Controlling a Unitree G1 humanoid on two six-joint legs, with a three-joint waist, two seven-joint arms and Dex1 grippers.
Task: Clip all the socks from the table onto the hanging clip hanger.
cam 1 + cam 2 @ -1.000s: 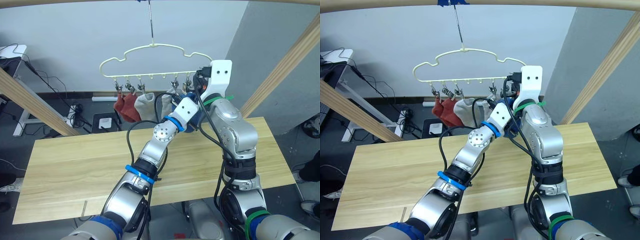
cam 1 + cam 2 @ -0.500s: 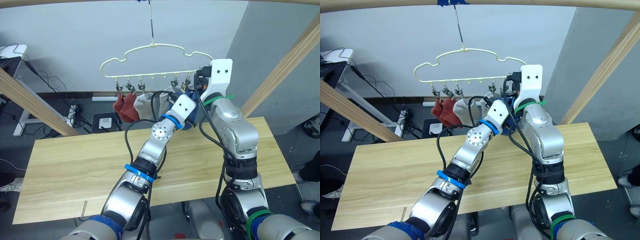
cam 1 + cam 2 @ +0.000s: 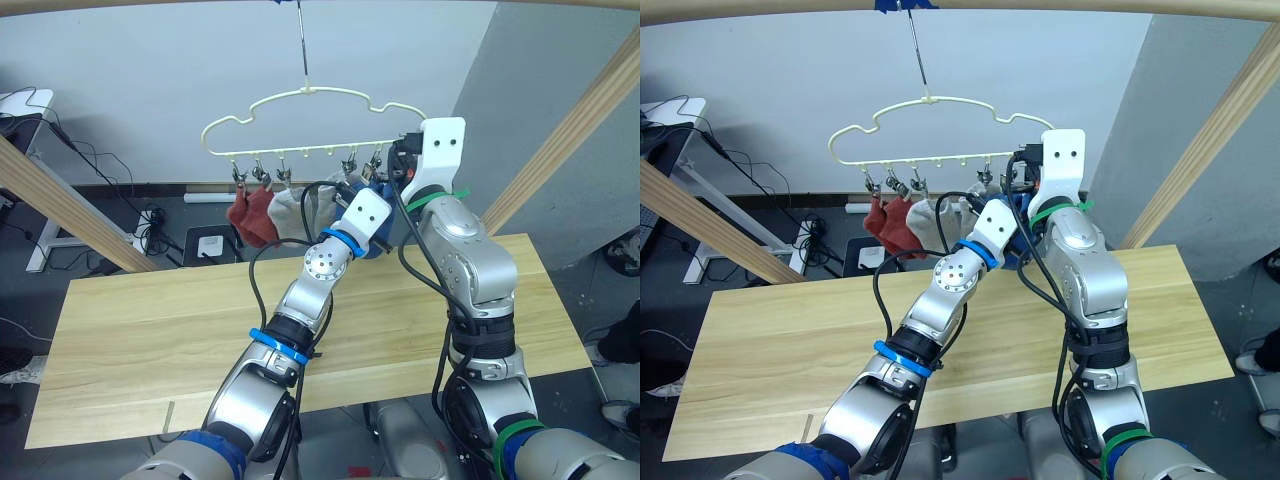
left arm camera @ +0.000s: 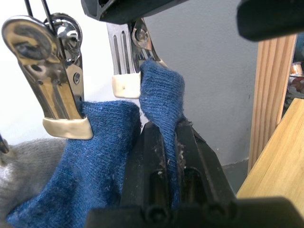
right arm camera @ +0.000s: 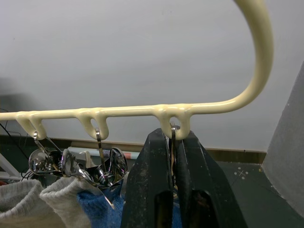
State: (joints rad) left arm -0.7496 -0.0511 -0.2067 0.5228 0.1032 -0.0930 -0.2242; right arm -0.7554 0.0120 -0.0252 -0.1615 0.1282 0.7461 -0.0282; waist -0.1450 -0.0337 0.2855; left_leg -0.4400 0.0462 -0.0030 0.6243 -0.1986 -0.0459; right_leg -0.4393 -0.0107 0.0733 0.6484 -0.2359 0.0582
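Observation:
The pale-yellow clip hanger [image 3: 310,147] hangs by its hook above the table's [image 3: 150,320] far edge. Two brick red socks [image 3: 250,212] and two light grey socks [image 3: 290,208] hang from its clips. One blue sock [image 4: 95,156] hangs from a metal clip [image 4: 61,104]. My left gripper [image 4: 166,137] is shut on a second blue sock [image 4: 161,95], whose top edge sits in the end clip [image 4: 127,71]. My right gripper [image 5: 172,142] is shut on that end clip, just under the hanger's last loop [image 5: 173,116].
Slanted wooden poles stand at the left [image 3: 60,205] and right [image 3: 570,130] of the table. Cables and a power strip [image 3: 150,225] lie on the floor behind it, below a grey wall.
My left arm has moved the blue sock slightly at the end clip. The right gripper has stayed at the hanger's right end.

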